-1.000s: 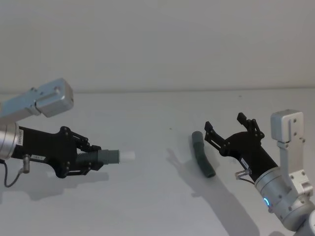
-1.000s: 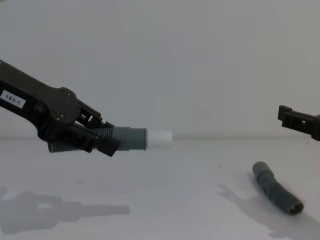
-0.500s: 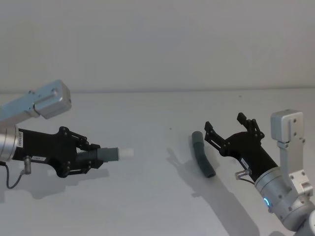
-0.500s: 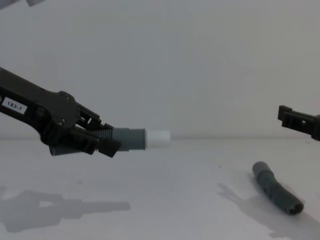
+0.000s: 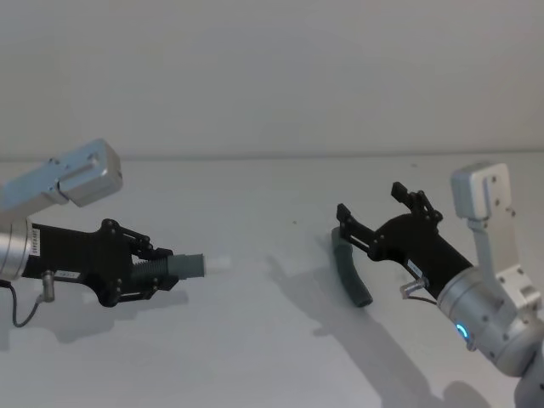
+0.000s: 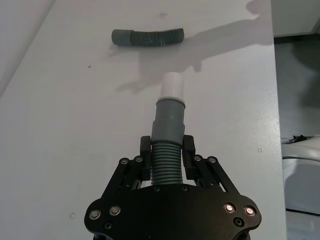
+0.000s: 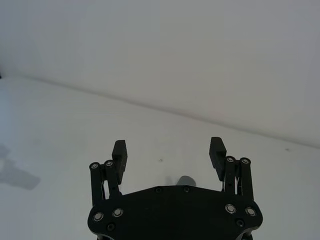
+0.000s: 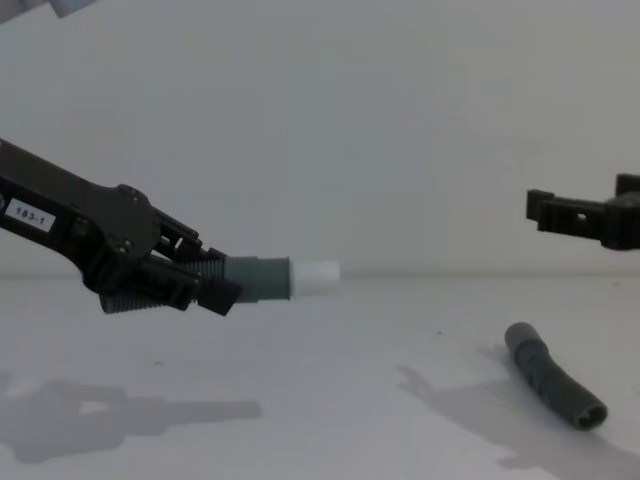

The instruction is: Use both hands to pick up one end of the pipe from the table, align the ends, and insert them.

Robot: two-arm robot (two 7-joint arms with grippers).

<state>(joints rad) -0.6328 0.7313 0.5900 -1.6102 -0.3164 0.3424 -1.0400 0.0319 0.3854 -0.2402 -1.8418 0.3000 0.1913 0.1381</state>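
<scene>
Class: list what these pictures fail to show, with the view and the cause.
1. Right wrist view: the loose dark-grey ribbed hose piece, nearly all hidden behind the black right end effector.
2. Chest view: that end effector, cut off by the right edge.
3. Left wrist view: the rear end of the held white-tipped grey hose piece, hidden by the black left end effector.

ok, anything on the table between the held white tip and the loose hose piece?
Nothing: bare table between white tip and loose hose piece, per head view.

Soft overhead light, diffuse shadows on table (image 5: 212, 357)
</scene>
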